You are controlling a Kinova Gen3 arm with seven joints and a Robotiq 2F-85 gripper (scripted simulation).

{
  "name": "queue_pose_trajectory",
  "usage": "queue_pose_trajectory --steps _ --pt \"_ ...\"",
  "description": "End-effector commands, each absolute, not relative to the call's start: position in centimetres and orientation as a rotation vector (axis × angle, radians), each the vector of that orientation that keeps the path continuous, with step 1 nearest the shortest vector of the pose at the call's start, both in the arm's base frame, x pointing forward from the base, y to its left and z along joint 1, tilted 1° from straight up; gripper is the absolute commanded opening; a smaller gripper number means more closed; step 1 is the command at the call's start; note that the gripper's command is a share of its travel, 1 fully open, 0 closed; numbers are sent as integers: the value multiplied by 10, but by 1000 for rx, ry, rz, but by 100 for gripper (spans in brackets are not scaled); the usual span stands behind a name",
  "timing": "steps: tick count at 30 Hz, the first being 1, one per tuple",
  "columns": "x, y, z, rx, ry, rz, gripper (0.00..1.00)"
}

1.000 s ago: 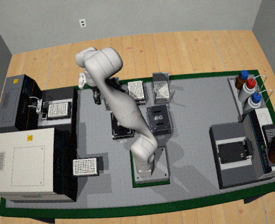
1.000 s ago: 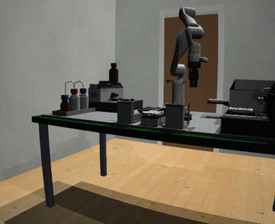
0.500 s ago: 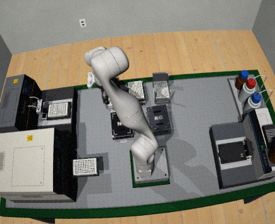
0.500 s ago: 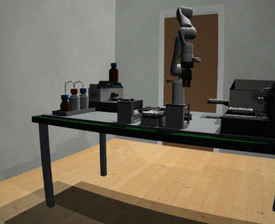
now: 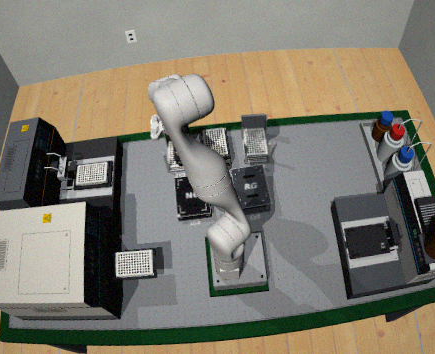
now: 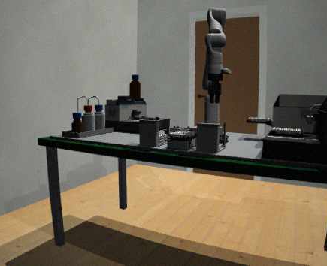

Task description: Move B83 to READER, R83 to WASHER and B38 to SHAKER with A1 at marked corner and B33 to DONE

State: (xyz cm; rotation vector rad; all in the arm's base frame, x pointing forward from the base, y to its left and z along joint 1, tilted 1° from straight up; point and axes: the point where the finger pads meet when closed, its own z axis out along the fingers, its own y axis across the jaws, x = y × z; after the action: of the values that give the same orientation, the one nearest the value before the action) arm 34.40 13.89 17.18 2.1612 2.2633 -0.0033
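Observation:
My gripper (image 6: 214, 98) is open and empty. It points down, high above the left stack rack (image 6: 210, 137). In the top view the fingers are hidden under my arm (image 5: 191, 130), which also covers most of that rack (image 5: 175, 156). A white well plate (image 5: 216, 140) sits on the station between the two racks. The right rack (image 5: 255, 142) holds a plate. Another plate (image 5: 92, 173) sits on the dispenser at the left. A further plate (image 5: 134, 263) lies on the tray of the big instrument at the front left. The washer (image 5: 368, 240) at the right has an empty dark nest. Plate labels are too small to read.
Nest N6 (image 5: 192, 197) and regrip nest RG (image 5: 251, 187) stand in the middle, both without plates. Bottles (image 5: 393, 137) stand at the back right beside a small instrument (image 5: 421, 200). My arm base (image 5: 236, 260) stands at the front centre.

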Motion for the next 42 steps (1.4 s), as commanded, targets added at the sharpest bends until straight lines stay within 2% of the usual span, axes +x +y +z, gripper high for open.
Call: queue_pose_trajectory --steps 1,42 --pt "341 126 172 2161 2263 0 100" --pt "299 17 173 2161 2263 -1 100"
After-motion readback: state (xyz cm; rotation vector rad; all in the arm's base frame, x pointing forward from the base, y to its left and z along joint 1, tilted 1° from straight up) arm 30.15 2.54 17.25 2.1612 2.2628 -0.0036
